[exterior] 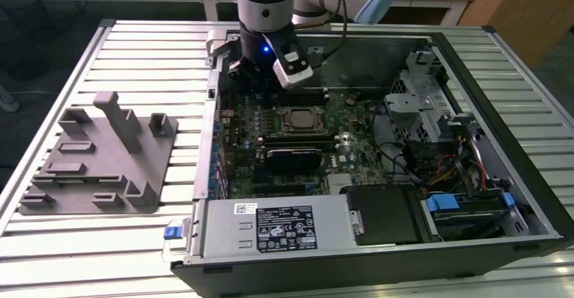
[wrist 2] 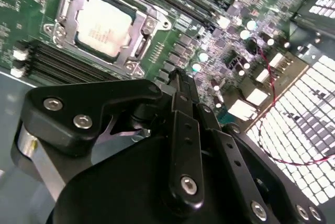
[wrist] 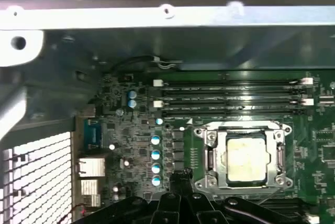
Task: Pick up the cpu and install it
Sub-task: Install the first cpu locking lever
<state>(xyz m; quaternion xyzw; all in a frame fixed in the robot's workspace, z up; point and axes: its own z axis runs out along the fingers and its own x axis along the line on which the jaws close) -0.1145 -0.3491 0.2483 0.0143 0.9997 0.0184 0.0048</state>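
The cpu (exterior: pixel 299 118) (wrist 2: pixel 102 25) (wrist: pixel 246 156), a small silver-white square chip, lies flat inside the metal-framed socket (wrist 2: pixel 152 24) on the green motherboard (exterior: pixel 354 120) of the open computer case. My gripper (exterior: pixel 258 91) (wrist 2: pixel 178 76) (wrist: pixel 180 174) hangs above the board beside the socket, toward the case's back wall. Its fingers are shut together at the tip with nothing between them. It does not touch the cpu.
A grey plastic tray (exterior: pixel 90 157) with upright posts stands on the slatted table at the exterior view's left. Memory slots (wrist: pixel 230 96) flank the socket. The power supply (exterior: pixel 273 224), a drive cage (exterior: pixel 421 103) and cable bundles (exterior: pixel 448 170) fill the case's near and right parts.
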